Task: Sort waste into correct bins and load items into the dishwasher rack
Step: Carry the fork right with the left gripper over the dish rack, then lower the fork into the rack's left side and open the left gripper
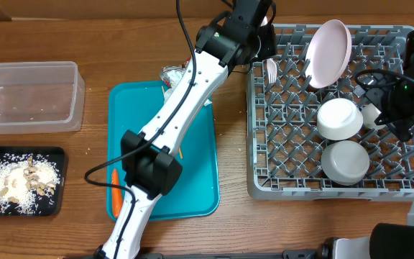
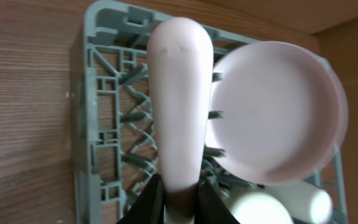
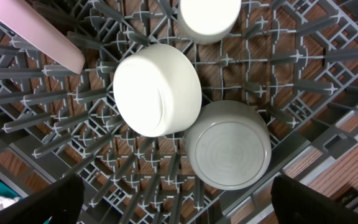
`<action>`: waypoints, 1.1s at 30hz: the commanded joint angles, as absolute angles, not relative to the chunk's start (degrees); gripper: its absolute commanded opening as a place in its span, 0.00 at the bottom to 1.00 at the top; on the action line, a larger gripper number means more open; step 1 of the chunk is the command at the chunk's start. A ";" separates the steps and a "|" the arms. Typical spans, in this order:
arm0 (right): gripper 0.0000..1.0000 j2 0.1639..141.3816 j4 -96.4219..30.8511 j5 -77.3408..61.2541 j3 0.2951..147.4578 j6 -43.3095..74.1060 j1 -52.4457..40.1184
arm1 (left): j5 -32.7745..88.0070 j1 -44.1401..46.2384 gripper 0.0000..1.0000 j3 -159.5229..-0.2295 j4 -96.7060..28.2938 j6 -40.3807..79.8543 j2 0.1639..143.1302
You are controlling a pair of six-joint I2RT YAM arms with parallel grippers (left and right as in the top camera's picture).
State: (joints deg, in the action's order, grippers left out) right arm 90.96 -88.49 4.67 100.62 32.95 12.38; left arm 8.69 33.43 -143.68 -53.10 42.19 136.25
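Grey rack (image 1: pixel 302 193); white bowls (image 1: pixel 340 119); teal tray (image 1: pixel 197 181)

I see the grey dishwasher rack (image 1: pixel 293 193) holding a tilted pink plate (image 1: pixel 329 52) at its back, two overturned white bowls (image 1: pixel 340 119) mid-rack, and a white fork (image 1: pixel 271 70) near its far left corner.

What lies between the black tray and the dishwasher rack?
The teal tray, holding a carrot piece, with the left arm over it; overhead view.
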 commanded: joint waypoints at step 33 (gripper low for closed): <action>1.00 90.78 -88.31 4.56 100.42 32.84 12.56 | 8.97 32.86 0.42 -143.98 -50.59 35.31 143.74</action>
